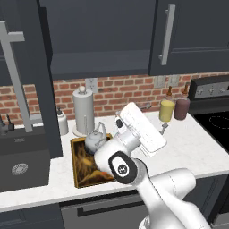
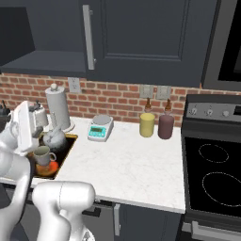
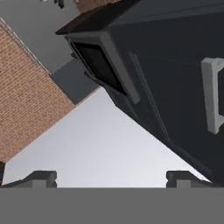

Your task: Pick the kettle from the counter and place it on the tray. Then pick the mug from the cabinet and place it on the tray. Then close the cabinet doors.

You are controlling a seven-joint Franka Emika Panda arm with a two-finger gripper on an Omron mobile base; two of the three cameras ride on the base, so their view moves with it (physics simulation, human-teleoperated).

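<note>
**End effector spread wide, holding nothing**

The end effector (image 3: pixel 111 177) points toward dark flat cabinet doors (image 3: pixel 175 78). On the white speckled surface (image 2: pixel 127 164), the rectangular gold-rimmed tray (image 1: pixel 76 161) holds the rounded silver kettle (image 1: pixel 95 140) and small pale mug (image 2: pixel 42 155).

A silver-grey kettle (image 1: pixel 95 140) and a pale grey-green mug (image 2: pixel 43 155) are seen on a dark tray (image 1: pixel 74 163) painted yellow-orange. The counter (image 2: pixel 127 162) is speckled white, the backsplash (image 2: pixel 117 103) red brick, the cabinet doors (image 2: pixel 141 37) dark navy-grey.
</note>
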